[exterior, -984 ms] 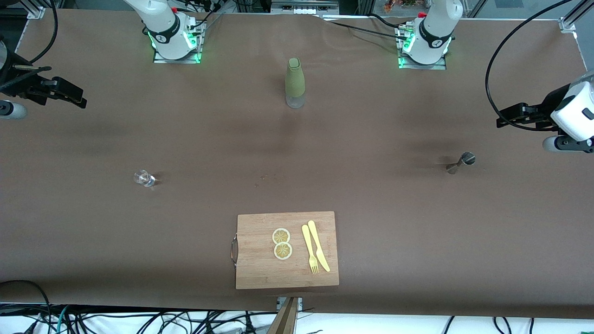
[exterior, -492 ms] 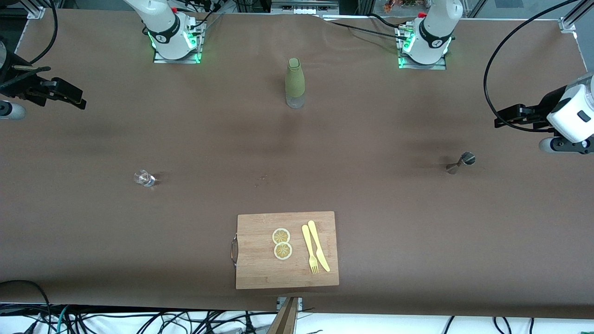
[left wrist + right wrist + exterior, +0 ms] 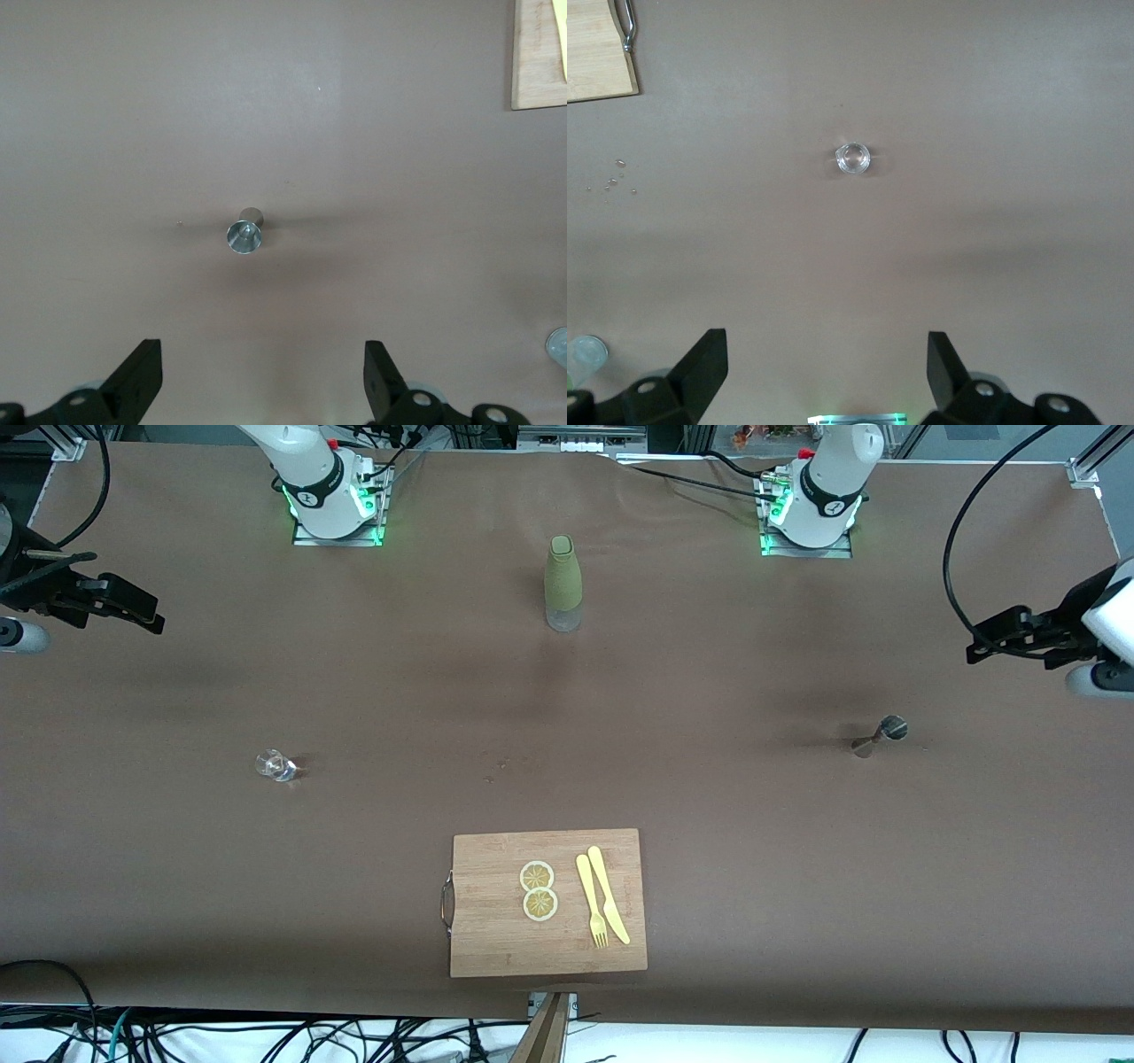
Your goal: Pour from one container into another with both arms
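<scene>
A small metal jigger (image 3: 881,735) stands on the brown table toward the left arm's end; the left wrist view shows the jigger (image 3: 244,234) from above. My left gripper (image 3: 974,646) hangs high over that end of the table, open (image 3: 263,381) and holding nothing. A small clear glass (image 3: 275,765) stands toward the right arm's end and also shows in the right wrist view as the glass (image 3: 853,158). High over that end, my right gripper (image 3: 151,615) waits open (image 3: 828,372) and empty. A green-sleeved bottle (image 3: 563,584) stands upright between the two bases.
A wooden cutting board (image 3: 496,921) lies near the table's front edge, with two lemon slices (image 3: 538,890) and a yellow fork and knife (image 3: 602,903) on it. Cables run along the table's edges.
The left gripper has drifted outward toward its end of the table and a little toward the bases. The right arm and every object are unmoved.
</scene>
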`<state>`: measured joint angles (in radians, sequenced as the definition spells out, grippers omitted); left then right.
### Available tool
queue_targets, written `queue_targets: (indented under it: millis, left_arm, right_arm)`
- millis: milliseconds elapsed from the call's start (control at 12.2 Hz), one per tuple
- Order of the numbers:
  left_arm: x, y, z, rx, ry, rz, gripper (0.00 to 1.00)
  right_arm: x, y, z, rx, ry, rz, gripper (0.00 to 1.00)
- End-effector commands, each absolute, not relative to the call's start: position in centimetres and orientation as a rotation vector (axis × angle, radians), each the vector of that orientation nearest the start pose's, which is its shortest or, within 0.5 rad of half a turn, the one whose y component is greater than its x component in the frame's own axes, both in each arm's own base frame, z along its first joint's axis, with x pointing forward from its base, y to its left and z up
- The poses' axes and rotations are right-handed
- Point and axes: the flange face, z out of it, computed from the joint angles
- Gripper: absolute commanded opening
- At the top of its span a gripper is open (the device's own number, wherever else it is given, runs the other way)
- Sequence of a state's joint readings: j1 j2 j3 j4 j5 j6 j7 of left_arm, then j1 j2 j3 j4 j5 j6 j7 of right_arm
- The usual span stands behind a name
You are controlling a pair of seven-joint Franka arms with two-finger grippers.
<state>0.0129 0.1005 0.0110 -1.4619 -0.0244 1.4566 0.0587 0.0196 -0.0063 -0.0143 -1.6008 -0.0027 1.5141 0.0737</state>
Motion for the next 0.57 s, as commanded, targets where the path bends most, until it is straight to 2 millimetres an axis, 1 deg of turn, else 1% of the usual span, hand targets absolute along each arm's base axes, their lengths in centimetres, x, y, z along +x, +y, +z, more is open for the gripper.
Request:
queue_targets:
  millis: [0, 164, 410, 492]
  left_arm:
    - [56.8, 1.2, 62.0, -3.138, 0.082, 0.14, 1.0]
    - [55.9, 1.0, 62.6, -3.138, 0.077, 0.137, 1.0]
    - [55.2, 1.8, 63.2, -3.14, 0.053, 0.123, 1.0]
    - [55.0, 1.8, 63.1, -3.14, 0.053, 0.128, 1.0]
  right_arm:
    - [54.7, 0.2, 61.3, -3.139, 0.125, 0.113, 1.0]
    - [54.7, 0.2, 61.3, -3.139, 0.125, 0.113, 1.0]
    - [54.7, 0.2, 61.4, -3.137, 0.125, 0.111, 1.0]
    - [54.7, 0.2, 61.4, -3.134, 0.125, 0.111, 1.0]
